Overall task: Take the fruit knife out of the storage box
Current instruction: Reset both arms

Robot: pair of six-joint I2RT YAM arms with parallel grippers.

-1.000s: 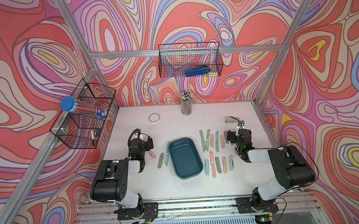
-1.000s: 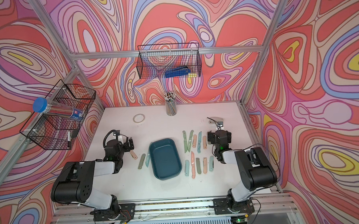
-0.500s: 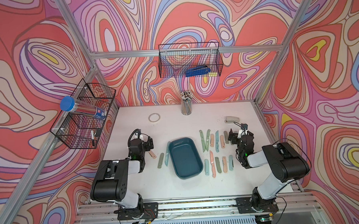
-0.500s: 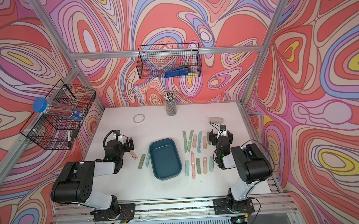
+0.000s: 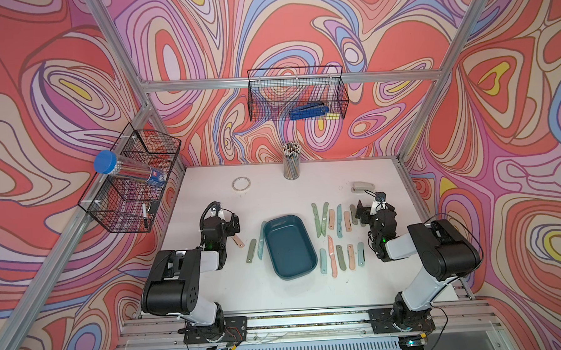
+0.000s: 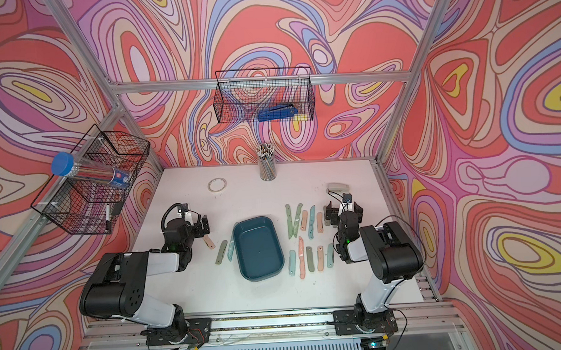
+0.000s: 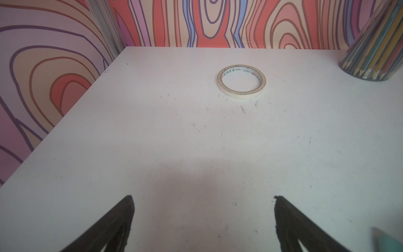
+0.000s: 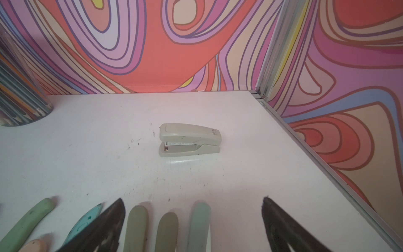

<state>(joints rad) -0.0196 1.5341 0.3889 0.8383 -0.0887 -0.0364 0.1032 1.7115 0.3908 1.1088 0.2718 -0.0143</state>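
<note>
storage box: the shallow dark teal plastic storage box (image 5: 289,247) stood in the middle of the white table (image 5: 273,195). in both top views its bottom looked bare, with no knife inside.
fruit knives: the slim pastel fruit knives (image 5: 339,220), green, pink, teal and olive, all lay flat on the table outside the box. there were two rows on its right side and three knives (image 5: 251,250) on its left side.
long axis: each knife ran from the near edge of the table toward the far wall, almost parallel to the long side of the box. some in the far row leaned a little. which end was the blade could not be told.
why so laid: probably they were put side by side and apart so that each one is easy to pinch across its narrow width.
left gripper (image 7: 204,198): its jaws stood wide apart and held nothing. it was low over bare table just beside a pink knife, and faced the ring of pale tape (image 7: 241,81).
right gripper (image 8: 192,199): its jaws stood wide apart and it was empty. three knife ends showed between its fingers, and the grey stapler (image 8: 189,139) lay ahead.
progress: the taking out seemed finished.
</note>
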